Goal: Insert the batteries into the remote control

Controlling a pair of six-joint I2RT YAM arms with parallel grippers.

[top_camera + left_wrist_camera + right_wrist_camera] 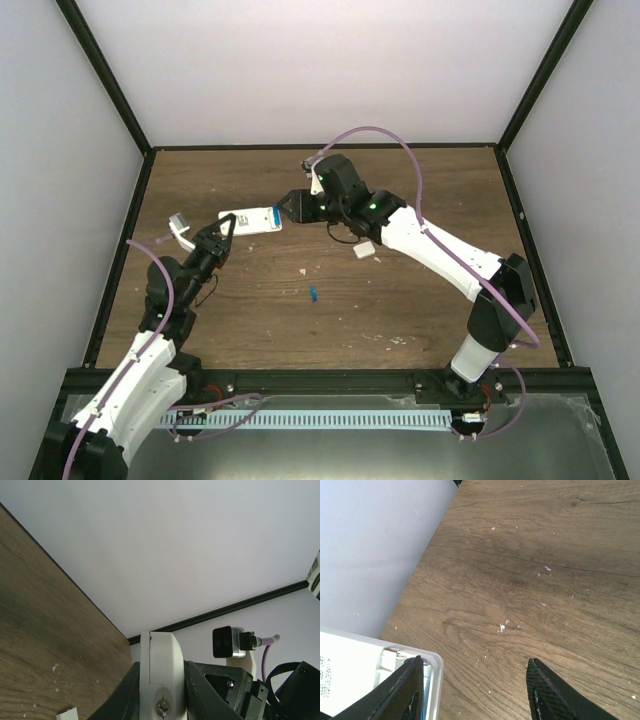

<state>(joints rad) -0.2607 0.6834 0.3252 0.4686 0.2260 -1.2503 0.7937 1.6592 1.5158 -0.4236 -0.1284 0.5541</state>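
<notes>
My left gripper [226,233] is shut on the left end of the white remote control [251,219] and holds it over the table's left half. In the left wrist view the remote [162,672] stands clamped between the black fingers. My right gripper [291,206] is open at the remote's right end. In the right wrist view it [475,660] is partly open, and its left finger [405,690] overlaps the remote's open end [365,672], where a blue sliver [422,707] shows. One blue battery [313,293] lies on the wood, apart from both grippers.
A small white squarish cover piece [363,251] lies on the table below the right arm. White walls with black frame posts enclose the table on three sides. Small white specks dot the wood [502,627].
</notes>
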